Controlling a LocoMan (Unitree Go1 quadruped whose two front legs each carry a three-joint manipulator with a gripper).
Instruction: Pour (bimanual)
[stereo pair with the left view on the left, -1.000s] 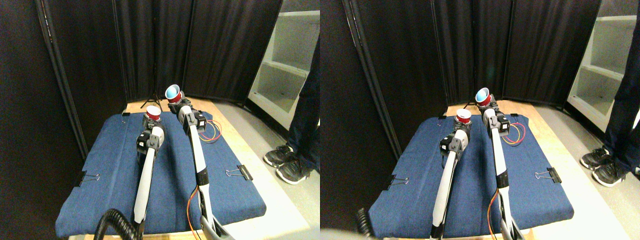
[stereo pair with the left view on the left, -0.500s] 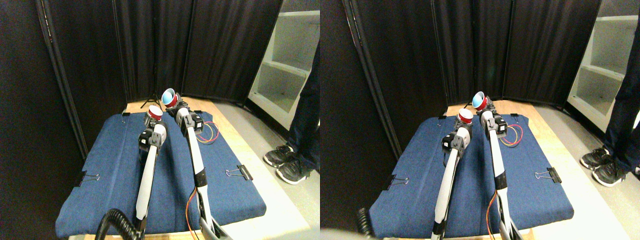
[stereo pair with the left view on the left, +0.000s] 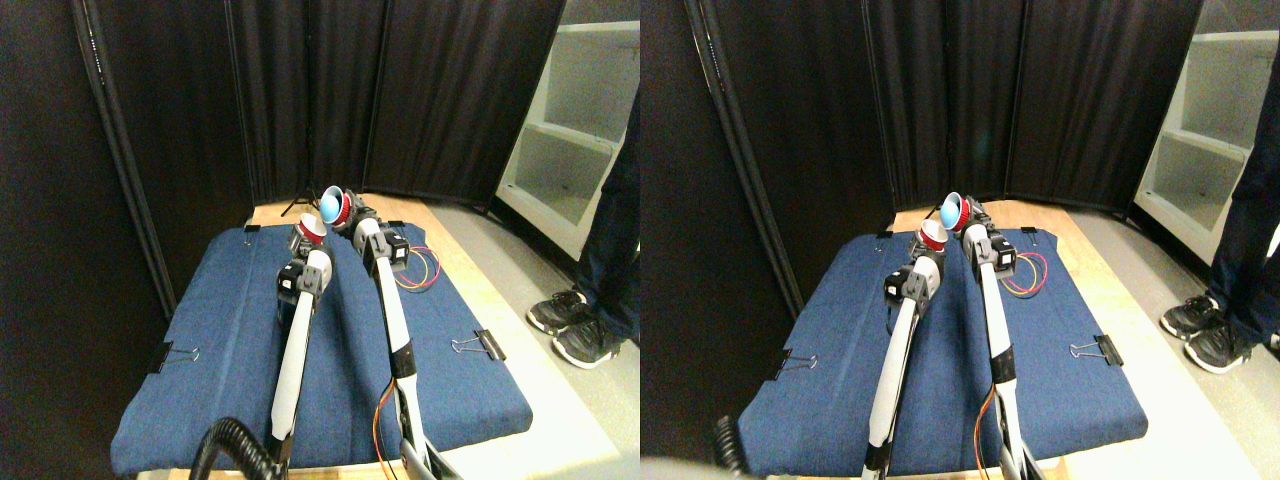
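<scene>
Black curtains across the far side, white shelving off to the right, pale floor beneath. Front and centre, a padded board wrapped in blue denim cloth, pinned by black binder clips at the left and right edges. Looped red, orange and yellow wires lying on the cloth right of centre.

Reaching up from the near edge, two pale limbs. On the left, the left gripper, dark, closed around a red plastic cup with a white rim, held roughly upright with its mouth up, above the far middle of the cloth. On the right, the right gripper, clamped on a red plastic cup with a light-blue object inside, tipped hard over to the left so the mouth faces sideways, just above and just right of the white-rimmed cup. Mouth of the tilted cup very near the rim of the upright one (touching or a hair apart, too small to say). Contents of the upright cup not visible at this size.

Far right, standing on the floor, a person's dark trouser legs and black sneakers with white soles, well apart from both limbs.
</scene>
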